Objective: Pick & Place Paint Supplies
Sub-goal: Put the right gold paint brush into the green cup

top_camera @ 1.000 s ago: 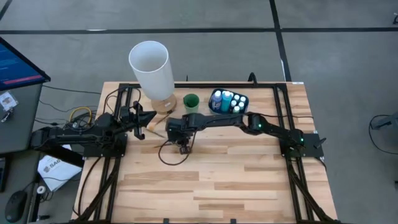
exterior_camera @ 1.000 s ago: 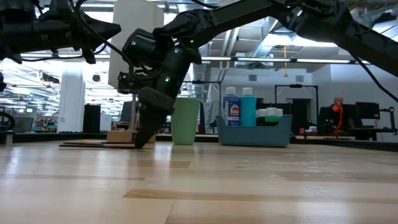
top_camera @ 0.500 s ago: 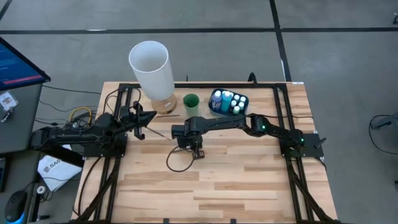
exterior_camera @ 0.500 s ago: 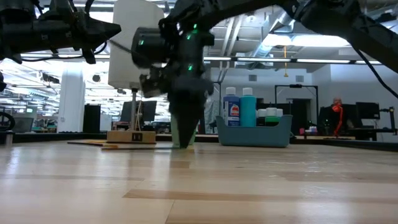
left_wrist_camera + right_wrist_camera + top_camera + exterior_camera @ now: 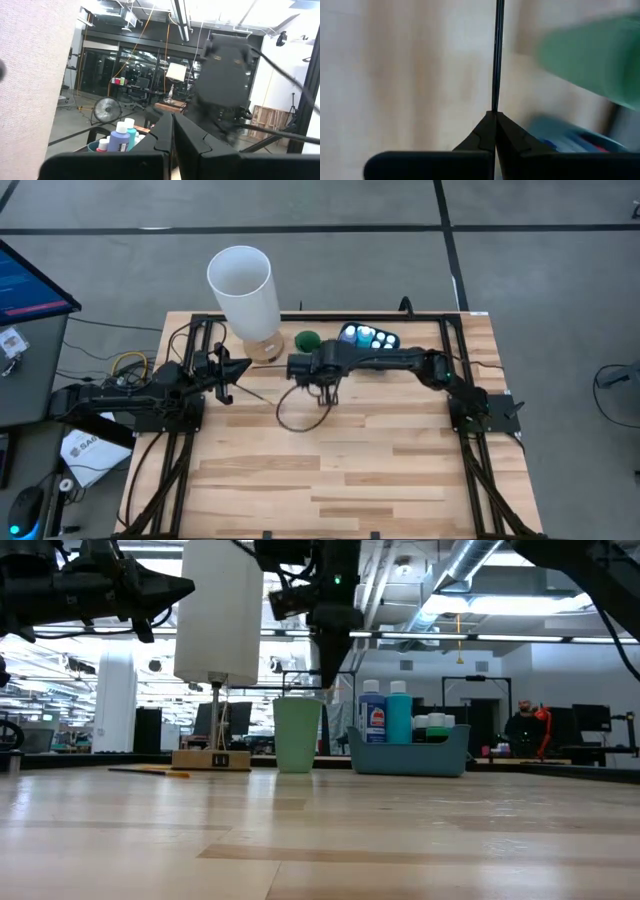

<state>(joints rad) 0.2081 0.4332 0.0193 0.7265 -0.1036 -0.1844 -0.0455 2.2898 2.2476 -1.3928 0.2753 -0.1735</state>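
Note:
My right gripper (image 5: 495, 115) is shut on a thin dark brush (image 5: 496, 55) and hangs high over the table (image 5: 330, 470), just near of the small green cup (image 5: 307, 339) and left of the blue tray (image 5: 345, 332). Several white-capped paint bottles (image 5: 385, 712) stand upright in that tray. Another thin brush (image 5: 150, 772) lies flat on the table near the lamp base. My left gripper (image 5: 172, 131) is shut on nothing, raised at the table's left side, pointing toward the right arm. My right gripper pinches one end of the brush (image 5: 494, 106) between its two fingertips. The fingers come from above, pointing steeply down, and the brush runs on straight past the tips in line with them. The brush is lifted clear of the table.
A tall white lamp (image 5: 242, 288) on a wooden base stands at the far left, beside the green cup (image 5: 298, 735). A dark cable loop (image 5: 290, 418) hangs under the right arm. Bare wood spreads over the table's near half.
My right gripper has risen from the tabletop and gone toward the far edge and the green cup, tipping to point more steeply down. The brush has come up with it, lifted clear of the table.

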